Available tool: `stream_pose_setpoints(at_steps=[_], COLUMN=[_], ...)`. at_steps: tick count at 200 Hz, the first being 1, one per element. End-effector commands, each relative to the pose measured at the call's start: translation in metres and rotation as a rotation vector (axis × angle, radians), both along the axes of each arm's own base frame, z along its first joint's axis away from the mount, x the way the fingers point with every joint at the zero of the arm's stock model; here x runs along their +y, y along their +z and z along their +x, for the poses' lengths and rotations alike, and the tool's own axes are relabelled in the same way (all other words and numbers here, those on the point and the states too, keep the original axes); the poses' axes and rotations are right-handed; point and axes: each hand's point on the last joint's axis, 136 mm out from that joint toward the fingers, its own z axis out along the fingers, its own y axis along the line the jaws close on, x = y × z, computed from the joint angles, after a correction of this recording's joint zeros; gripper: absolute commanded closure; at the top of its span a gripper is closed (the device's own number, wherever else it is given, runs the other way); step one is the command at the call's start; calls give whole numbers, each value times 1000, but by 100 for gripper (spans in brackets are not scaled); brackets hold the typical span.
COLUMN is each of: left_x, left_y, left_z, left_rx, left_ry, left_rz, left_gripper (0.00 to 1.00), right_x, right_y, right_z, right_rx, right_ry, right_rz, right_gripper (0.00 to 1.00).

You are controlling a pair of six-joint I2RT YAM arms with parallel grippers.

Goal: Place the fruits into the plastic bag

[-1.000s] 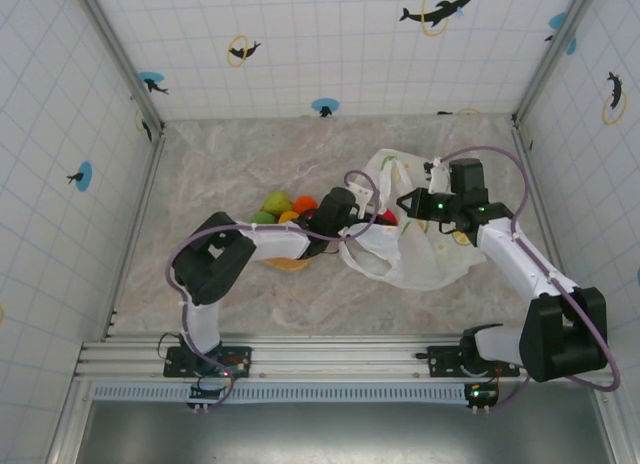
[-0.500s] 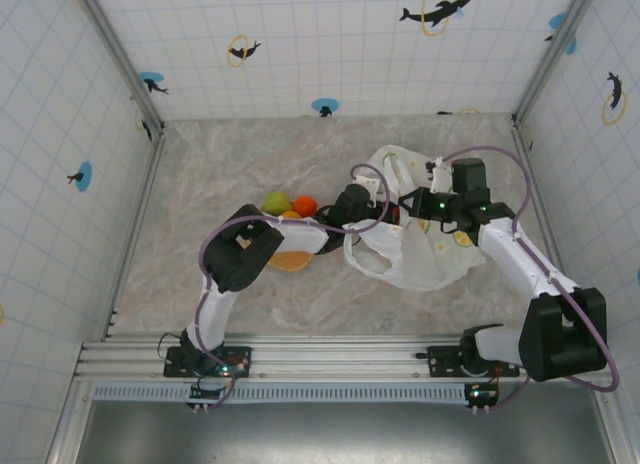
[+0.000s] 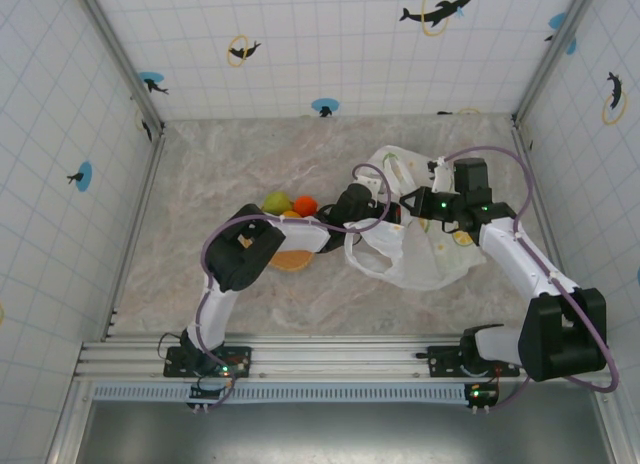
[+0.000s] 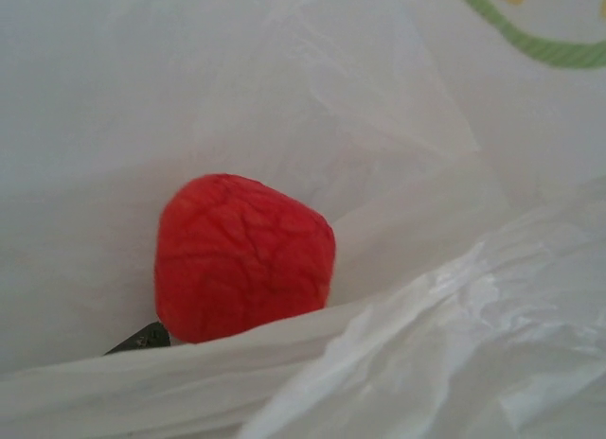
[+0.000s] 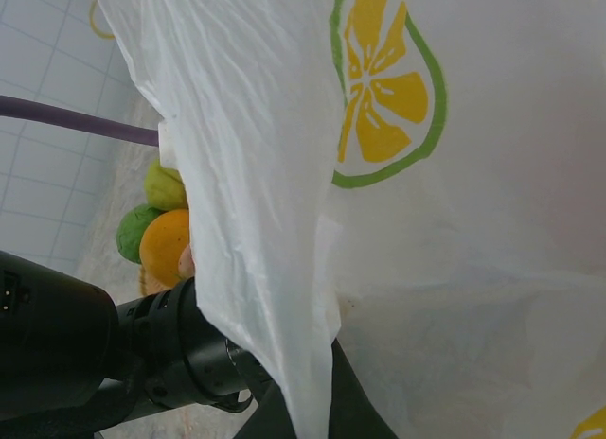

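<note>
– Where the left end effector reaches into the mouth of the plastic bag, what sits in front of it?

– One red fruit, lying on the white film inside the bag, right before the wrist camera. A dark tip shows just beside its lower left. A fold of plastic covers the rest; those fingers are apart, but I cannot tell whether they touch the fruit.

– And the right end effector?

– Fingers together, pinched on the bag's rim at the mouth. The film with its lemon-slice print hangs over them in its own wrist view.

– Where is the bag on the bench?

– Right of the middle, toward the right edge, its mouth facing left.

– The other fruits?

– Outside the bag, bunched near the bench's middle, just left of the left end effector. I see a yellow-green fruit, an orange-red fruit, a green fruit and an orange fruit, by the far side of a tan woven mat.
</note>
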Motion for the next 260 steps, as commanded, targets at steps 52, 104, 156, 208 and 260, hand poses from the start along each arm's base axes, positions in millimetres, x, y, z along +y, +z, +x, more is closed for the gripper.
stream_pose_setpoints(at_steps=[52,104,156,208,260], left_x=[14,58,122,160,182], left_y=[41,39,30,53,90], left_z=[-25,-73,-123,-138,-136], left_rx=[-53,-44,-24,-75,-77], left_ry=[-75,-174,-208,-170,-181], left_rz=[-11,104,193,219,149], left_gripper=[19,20,21,19,19], right_x=[-6,-15,-20,-20,-20], right_y=[-5,1,1,-4,-5], right_z=[-5,2,5,4,3], right_rx=[-4,-21,-26,-21,-25], right_ry=[0,-16,-29,-30,-31], right_rz=[-15,-20,-29,-28,-23], right_gripper=[100,100,100,100,100])
